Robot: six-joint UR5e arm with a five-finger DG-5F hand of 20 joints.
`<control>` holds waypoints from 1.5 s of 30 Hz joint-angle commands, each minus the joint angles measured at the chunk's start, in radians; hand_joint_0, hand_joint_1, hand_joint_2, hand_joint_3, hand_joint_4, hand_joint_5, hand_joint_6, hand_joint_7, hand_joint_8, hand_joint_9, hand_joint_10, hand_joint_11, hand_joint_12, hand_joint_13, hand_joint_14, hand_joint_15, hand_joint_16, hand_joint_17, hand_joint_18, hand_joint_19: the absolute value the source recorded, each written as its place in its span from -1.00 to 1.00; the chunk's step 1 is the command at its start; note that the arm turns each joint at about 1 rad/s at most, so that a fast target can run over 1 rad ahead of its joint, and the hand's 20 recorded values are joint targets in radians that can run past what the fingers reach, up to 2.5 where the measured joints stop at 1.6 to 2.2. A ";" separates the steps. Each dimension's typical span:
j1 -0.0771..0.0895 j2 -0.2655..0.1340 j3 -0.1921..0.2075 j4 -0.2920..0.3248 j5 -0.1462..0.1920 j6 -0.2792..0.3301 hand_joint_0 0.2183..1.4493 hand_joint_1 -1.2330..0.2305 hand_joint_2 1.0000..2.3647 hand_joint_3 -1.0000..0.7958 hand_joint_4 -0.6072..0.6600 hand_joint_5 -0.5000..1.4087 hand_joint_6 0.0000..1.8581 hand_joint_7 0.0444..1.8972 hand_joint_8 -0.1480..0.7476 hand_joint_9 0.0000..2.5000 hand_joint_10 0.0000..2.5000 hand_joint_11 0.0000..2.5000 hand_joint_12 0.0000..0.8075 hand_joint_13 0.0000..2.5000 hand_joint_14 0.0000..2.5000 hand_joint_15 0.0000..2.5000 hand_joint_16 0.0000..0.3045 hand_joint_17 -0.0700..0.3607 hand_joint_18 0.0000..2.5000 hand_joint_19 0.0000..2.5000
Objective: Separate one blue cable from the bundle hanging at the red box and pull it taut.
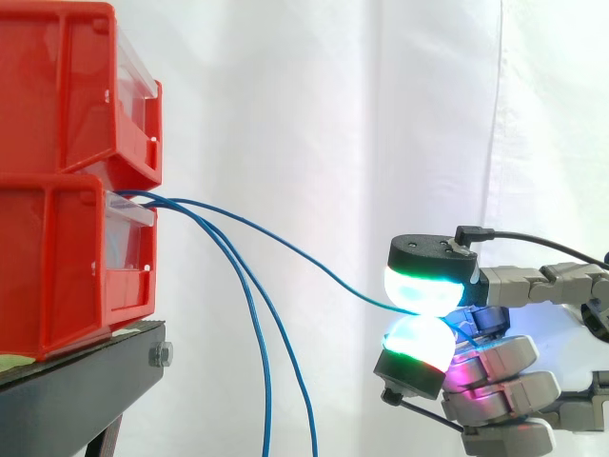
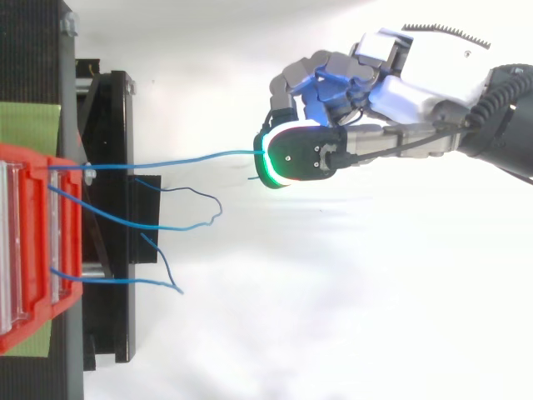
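Three thin blue cables come out of the lower red box. One blue cable runs in a shallow sag from the box to my hand, which is shut on it: two green-glowing fingertips pinch it well to the right of the box. A short free end sticks out past the pinch. The other two blue cables hang loose below the box, apart from the hand.
A second red box is stacked on the lower one. Both stand on a black stand. A white curtain hangs behind, with open space between the boxes and the hand.
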 commanded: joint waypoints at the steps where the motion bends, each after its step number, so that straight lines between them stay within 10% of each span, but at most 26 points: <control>1: 0.000 0.000 0.000 0.000 0.000 0.000 -0.16 -0.18 -0.60 0.25 0.22 -0.72 0.06 0.25 0.08 -0.50 0.75 -0.15 -0.16 -0.44 0.97 -0.11 -0.75 -0.28 -0.14 0.48; 7: 0.000 0.000 0.000 0.000 0.000 0.000 -0.11 -0.20 -0.73 0.28 0.24 -0.72 0.05 0.28 0.03 -0.54 0.86 -0.12 -0.12 -0.51 1.00 -0.05 -0.77 -0.31 -0.09 0.69; 16: 0.000 0.000 0.000 0.000 0.000 0.000 -0.09 -0.21 -0.75 0.29 0.23 -0.71 0.05 0.28 0.03 -0.60 1.00 -0.32 -0.11 -0.51 1.00 -0.07 -0.76 -0.30 -0.16 0.39; 45: 0.000 0.000 0.000 0.000 0.000 0.000 -0.08 -0.22 -0.77 0.28 0.21 -0.71 0.04 0.32 0.00 -0.58 1.00 -0.27 -0.17 -0.52 1.00 0.01 -0.76 -0.29 -0.13 0.52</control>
